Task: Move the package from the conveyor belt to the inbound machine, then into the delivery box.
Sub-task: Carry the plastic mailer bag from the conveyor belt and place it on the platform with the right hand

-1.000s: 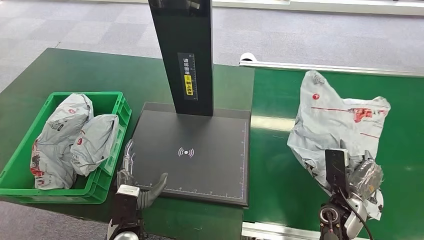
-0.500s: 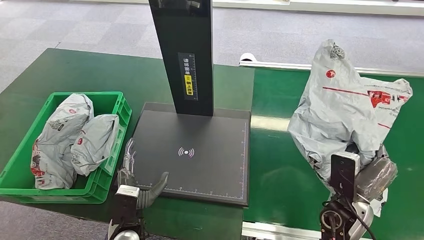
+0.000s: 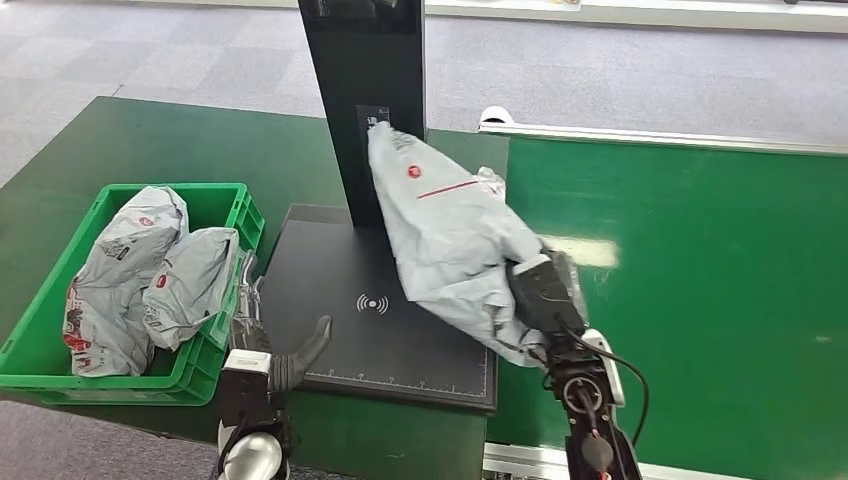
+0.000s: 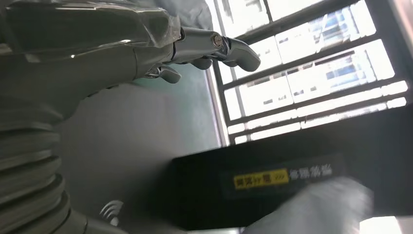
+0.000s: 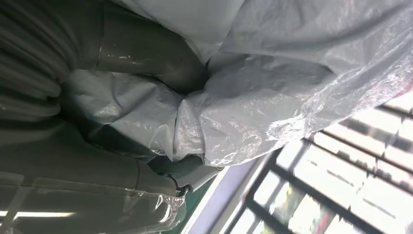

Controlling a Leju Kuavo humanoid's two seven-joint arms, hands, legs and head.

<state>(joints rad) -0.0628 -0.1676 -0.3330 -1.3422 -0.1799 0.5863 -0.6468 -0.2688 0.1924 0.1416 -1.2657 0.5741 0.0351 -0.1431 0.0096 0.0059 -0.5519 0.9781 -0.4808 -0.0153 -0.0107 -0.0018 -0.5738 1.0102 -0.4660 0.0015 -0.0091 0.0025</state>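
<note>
My right hand (image 3: 545, 295) grips a grey plastic package (image 3: 450, 235) with red print and holds it in the air over the right side of the black inbound machine's plate (image 3: 340, 330), near its upright column (image 3: 365, 100). In the right wrist view the crumpled package (image 5: 272, 97) is bunched between my fingers (image 5: 146, 58). My left hand (image 3: 268, 345) rests open at the plate's front left corner, beside the green delivery box (image 3: 225, 205). Its fingers (image 4: 214, 46) are spread with nothing in them.
The green box holds two grey packages (image 3: 150, 275). The green conveyor belt (image 3: 700, 280) lies to the right, with a metal rail along its far edge (image 3: 660, 138). Grey carpet floor lies beyond the table.
My right hand has carried the package leftward off the conveyor belt to above the inbound machine's plate. The left hand has barely moved.
</note>
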